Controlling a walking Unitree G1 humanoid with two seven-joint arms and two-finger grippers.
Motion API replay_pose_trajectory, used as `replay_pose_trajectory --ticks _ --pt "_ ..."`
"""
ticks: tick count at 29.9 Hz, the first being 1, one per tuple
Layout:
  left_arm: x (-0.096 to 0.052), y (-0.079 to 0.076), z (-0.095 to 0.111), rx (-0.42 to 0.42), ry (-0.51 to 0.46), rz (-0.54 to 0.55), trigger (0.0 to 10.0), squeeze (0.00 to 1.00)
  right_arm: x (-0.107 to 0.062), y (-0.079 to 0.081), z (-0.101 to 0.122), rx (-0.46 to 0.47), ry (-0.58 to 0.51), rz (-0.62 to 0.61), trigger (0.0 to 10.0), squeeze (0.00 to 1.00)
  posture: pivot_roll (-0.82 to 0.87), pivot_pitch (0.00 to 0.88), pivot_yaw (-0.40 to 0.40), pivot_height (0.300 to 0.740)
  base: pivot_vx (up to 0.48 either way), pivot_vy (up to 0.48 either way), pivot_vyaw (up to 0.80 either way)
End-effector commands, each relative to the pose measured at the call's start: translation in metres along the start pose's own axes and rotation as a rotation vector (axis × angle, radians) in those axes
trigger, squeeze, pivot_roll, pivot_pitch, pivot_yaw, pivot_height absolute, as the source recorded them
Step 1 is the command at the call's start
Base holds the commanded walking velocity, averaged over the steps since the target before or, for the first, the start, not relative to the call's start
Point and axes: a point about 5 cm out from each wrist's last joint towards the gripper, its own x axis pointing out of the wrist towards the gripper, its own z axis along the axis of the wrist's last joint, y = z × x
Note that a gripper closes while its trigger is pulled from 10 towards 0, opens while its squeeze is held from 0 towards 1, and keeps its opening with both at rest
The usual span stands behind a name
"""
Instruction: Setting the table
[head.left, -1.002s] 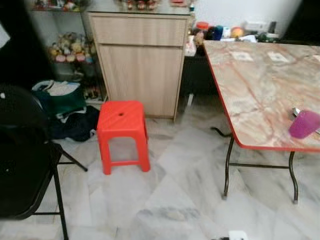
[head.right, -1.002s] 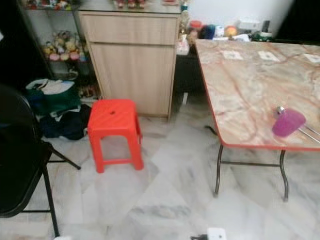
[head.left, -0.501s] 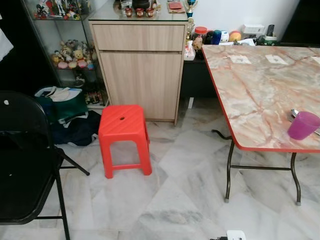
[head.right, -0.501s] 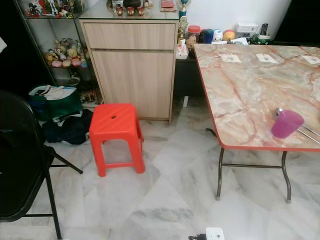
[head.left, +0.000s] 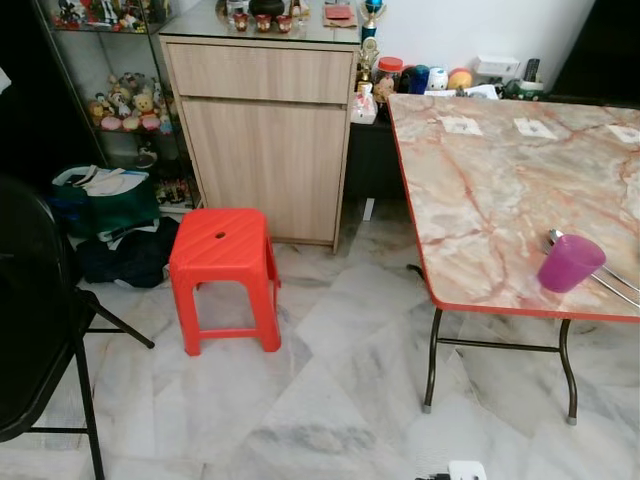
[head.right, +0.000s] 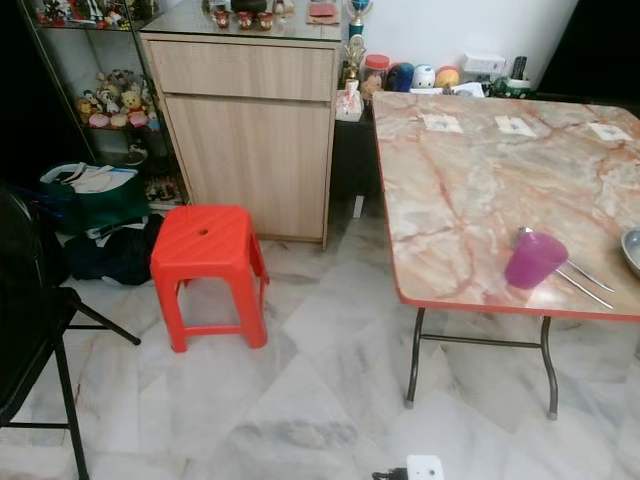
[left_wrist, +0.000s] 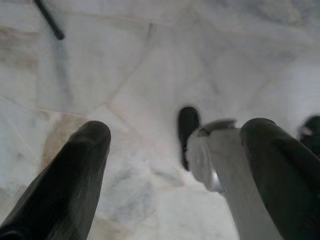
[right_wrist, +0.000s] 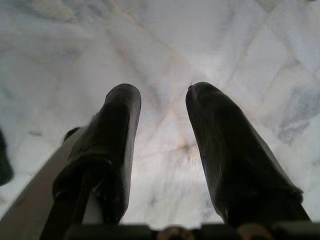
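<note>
A marble-patterned folding table (head.right: 450, 190) with a red rim stands at the right. Near its front edge sits a purple cup (head.right: 533, 260), upright. Two metal utensils (head.right: 586, 281) lie just behind and right of the cup. A grey bowl (head.right: 632, 250) peeks in at the view's right edge. My left gripper (left_wrist: 175, 130) hangs over the marble floor, open, with nothing between its fingers; a pale rounded part that I cannot identify lies beside one finger. My right gripper (right_wrist: 164, 92) also hangs over the floor, open and holding nothing.
A red plastic stool (head.right: 205, 265) stands on the floor left of the table, before a wooden cabinet (head.right: 245, 130). A black folding chair (head.right: 25, 330) is at the near left. Bags (head.right: 90, 195) lie by a glass shelf. A small white device (head.right: 420, 467) lies on the floor.
The head camera has swung right, so the stool and cabinet slid left and more of the table shows, with the bowl's edge coming in. Nothing on the table has moved.
</note>
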Motion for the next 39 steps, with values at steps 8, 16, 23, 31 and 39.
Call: replay_pose_trajectory --ticks 8,16,23,31,39 --pt "0.005 -0.027 0.028 0.121 -0.038 -0.155 10.0 0.00 -0.002 0.052 0.022 0.111 -0.039 0.201 10.0 0.00 0.10 0.060 -0.043 0.740 0.000 -0.480 0.00" --pt "0.005 -0.028 0.026 0.096 -0.033 -0.148 10.0 0.00 -0.002 0.051 0.022 0.112 -0.040 0.198 10.0 0.00 0.09 0.066 -0.044 0.740 0.000 -0.360 0.00" --pt "0.005 -0.027 0.025 0.094 -0.035 -0.153 10.0 0.00 -0.002 0.051 0.021 0.118 -0.039 0.196 10.0 0.00 0.09 0.068 -0.043 0.740 0.000 0.000 0.00" --pt "0.005 -0.027 0.025 0.088 -0.034 -0.148 10.0 0.00 -0.002 0.051 0.020 0.120 -0.038 0.195 10.0 0.00 0.09 0.057 -0.041 0.740 0.000 0.000 0.00" --pt "0.006 -0.026 0.040 0.068 -0.095 -0.139 10.0 0.00 -0.004 0.050 0.104 0.182 -0.362 0.265 10.0 0.00 0.01 0.057 -0.037 0.740 0.000 0.000 0.00"
